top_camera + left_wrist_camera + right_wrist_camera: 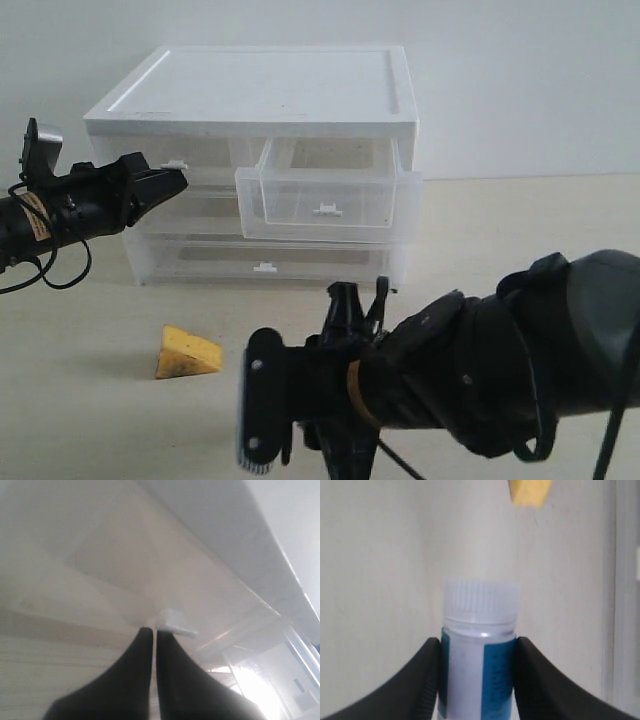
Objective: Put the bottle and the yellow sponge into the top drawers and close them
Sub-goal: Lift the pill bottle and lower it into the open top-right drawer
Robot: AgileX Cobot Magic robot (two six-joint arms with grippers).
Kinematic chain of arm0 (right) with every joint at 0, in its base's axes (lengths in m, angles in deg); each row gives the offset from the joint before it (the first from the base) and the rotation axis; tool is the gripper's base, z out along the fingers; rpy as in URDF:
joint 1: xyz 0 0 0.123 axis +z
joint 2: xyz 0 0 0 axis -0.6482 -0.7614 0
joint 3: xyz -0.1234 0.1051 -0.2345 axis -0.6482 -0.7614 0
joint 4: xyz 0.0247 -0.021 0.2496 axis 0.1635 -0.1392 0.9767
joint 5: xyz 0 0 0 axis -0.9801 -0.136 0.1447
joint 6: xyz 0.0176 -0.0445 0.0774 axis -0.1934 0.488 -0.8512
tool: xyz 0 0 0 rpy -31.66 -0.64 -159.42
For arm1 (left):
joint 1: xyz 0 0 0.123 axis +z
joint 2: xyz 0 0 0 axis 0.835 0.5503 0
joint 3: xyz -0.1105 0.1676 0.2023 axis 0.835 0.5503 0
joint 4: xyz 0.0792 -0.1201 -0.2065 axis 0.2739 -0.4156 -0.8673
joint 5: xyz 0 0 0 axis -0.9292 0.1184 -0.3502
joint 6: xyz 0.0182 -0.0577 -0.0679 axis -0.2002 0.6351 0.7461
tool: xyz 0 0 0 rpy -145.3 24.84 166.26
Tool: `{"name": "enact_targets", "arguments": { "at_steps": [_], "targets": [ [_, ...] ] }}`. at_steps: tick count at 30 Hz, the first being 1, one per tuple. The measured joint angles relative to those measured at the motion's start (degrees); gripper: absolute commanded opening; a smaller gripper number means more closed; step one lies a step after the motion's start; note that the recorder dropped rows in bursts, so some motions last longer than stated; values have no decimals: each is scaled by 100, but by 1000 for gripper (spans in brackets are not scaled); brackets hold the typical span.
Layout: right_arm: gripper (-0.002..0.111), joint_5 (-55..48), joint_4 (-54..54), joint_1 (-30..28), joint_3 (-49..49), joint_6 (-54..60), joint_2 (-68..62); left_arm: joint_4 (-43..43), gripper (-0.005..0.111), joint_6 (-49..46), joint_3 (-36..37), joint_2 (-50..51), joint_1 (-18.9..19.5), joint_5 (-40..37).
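The white bottle (479, 670) with the ribbed cap and blue label is clamped between the black fingers of my right gripper (477, 645). In the exterior view that gripper (262, 400) hovers low at the front, right of the yellow sponge (186, 353), and hides most of the bottle. The sponge (530, 491) lies on the table beyond the cap. The right top drawer (320, 195) is pulled out. The left top drawer (190, 155) is pushed in. My left gripper (152, 629) is shut, its tips right at that drawer's white tab handle (175, 622), which sits beside them, not between them.
The white-topped chest (260, 95) stands at the back, with two full-width drawers (265, 258) pushed in below. The pale table (90, 400) runs from the chest to the front edge, and a plain wall (520, 80) lies behind.
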Motion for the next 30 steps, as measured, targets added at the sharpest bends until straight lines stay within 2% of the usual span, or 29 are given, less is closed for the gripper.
{"name": "enact_targets", "arguments": {
  "at_steps": [7,18,21,30],
  "targets": [
    [0,-666,-27,698,-9,77,738,0,4,-21,0,0,0,0],
    [0,-1433,-562,748,117,260,2099,0,4,-32,0,0,0,10],
    [0,-1718,-619,560,483,323,2116,0,4,-32,0,0,0,10],
    [0,-1264,-631,-542,1583,399,1538,0,4,-42,0,0,0,10]
  ]
}}
